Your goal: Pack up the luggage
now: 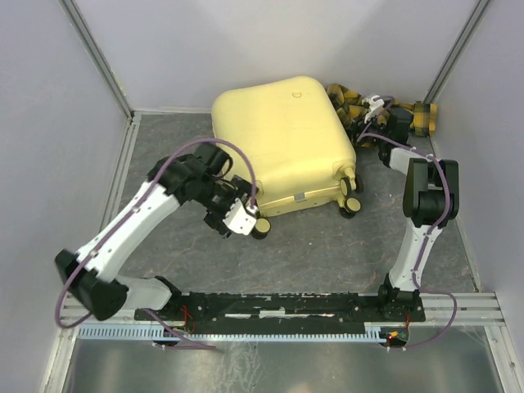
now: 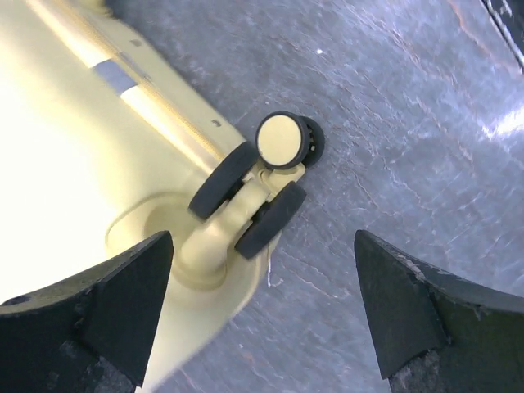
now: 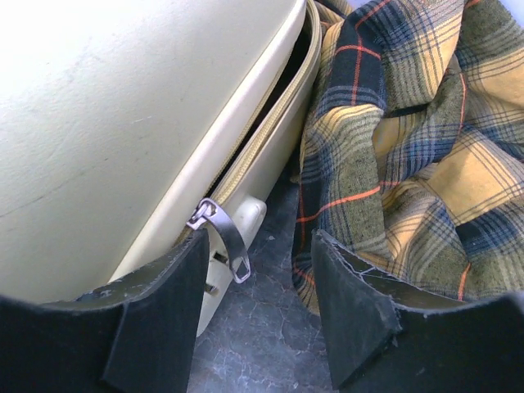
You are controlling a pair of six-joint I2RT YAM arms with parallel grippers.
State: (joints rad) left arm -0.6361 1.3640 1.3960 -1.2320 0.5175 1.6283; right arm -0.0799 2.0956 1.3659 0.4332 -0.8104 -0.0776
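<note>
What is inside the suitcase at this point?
The suitcase lies shut, so its contents are hidden. The right wrist view shows only a dark slit along the zipper. The plaid cloth lies outside, beside it.

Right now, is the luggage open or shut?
Shut but not fully zipped: luggage lies closed flat; zipper gapes partway along.

1. Top cam: high, behind arm bases (image 1: 397, 295), looks down on whole table (image 1: 311, 254), far off.
2. L wrist cam: v. close, down at suitcase (image 2: 74, 164) wheel (image 2: 270, 219) corner.
3. R wrist cam: close, suitcase zip (image 3: 250, 155) side + plaid cloth (image 3: 409, 147).
4. All 3 share suitcase.
</note>
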